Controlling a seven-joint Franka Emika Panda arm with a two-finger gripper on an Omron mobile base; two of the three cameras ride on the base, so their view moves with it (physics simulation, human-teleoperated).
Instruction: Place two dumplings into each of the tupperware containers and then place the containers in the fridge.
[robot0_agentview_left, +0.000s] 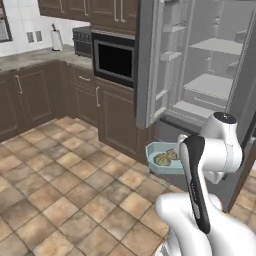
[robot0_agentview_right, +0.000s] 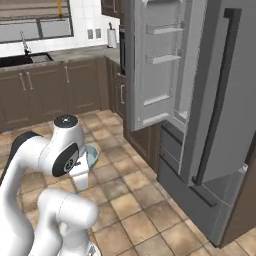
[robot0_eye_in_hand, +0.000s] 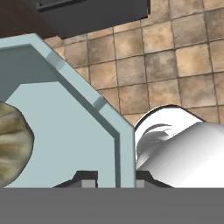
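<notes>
The light-blue tub (robot0_agentview_left: 161, 150), shallow with cut-off corners, hangs above the tan floor tiles (robot0_agentview_left: 60, 190) before the open grey fridge (robot0_agentview_left: 210, 75). Two lumpy, crinkled dumplings (robot0_agentview_left: 166, 157) lie inside (touching each other). The gripper (robot0_eye_in_hand: 114, 180) pinches the tub's wall, one fingertip each side. The white arm (robot0_agentview_left: 210, 150) bends forward and down.

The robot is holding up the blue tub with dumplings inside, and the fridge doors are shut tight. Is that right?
Not quite. The fridge doors stand open: the left base view shows its pale shelves inside. The rest is right: the gripper is clamped on the rim of the light blue tub, carried above the floor, with dumplings inside.
</notes>
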